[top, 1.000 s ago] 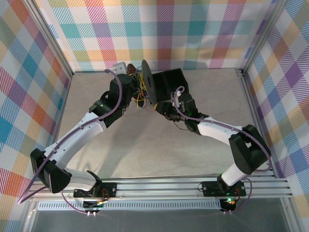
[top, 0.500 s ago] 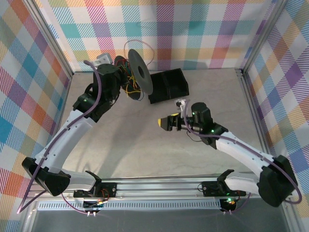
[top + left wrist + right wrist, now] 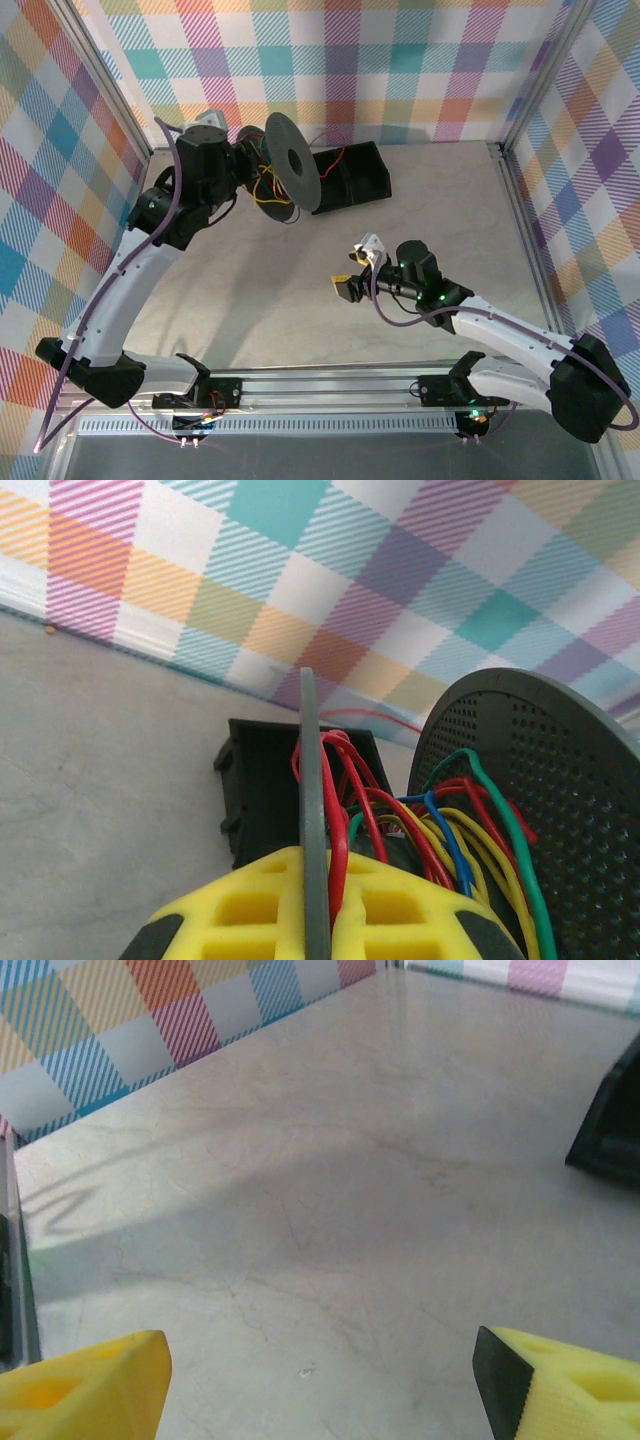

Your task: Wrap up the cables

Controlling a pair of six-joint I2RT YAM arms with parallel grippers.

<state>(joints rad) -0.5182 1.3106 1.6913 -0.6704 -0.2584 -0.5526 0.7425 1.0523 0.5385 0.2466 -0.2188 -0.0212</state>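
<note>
**A:** While the left arm reaches toward the rear left corner, what has its end effector (image 3: 318,908) got?

**B:** It is clenched on the spool (image 3: 292,160). Seen from the left wrist, the yellow pads (image 3: 280,875) sit either side of the thin grey flange (image 3: 310,780), which stands on edge between them.

**A:** And the cables (image 3: 400,825)?

**B:** They are bunched on the spool's core between that flange and the perforated dark disc (image 3: 560,810). Most are red and yellow strands, with one blue and one green crossing over them. From above, loose yellow and red loops hang below the spool, near the left wrist. One thin red strand arcs over the black box (image 3: 352,176) just behind.

**A:** Is the spool resting on the desk (image 3: 300,290)?

**B:** No, it is held up clear of it. Its discs are upright and tilted a little, with a shadow on the desk beneath.

**A:** The right end effector (image 3: 345,287)?

**B:** Released, grasping nothing. Its yellow fingertips (image 3: 90,1380) stand wide apart over bare desk, well apart from the spool and cables. A corner of the black box sits at the right edge of its wrist view.
</note>
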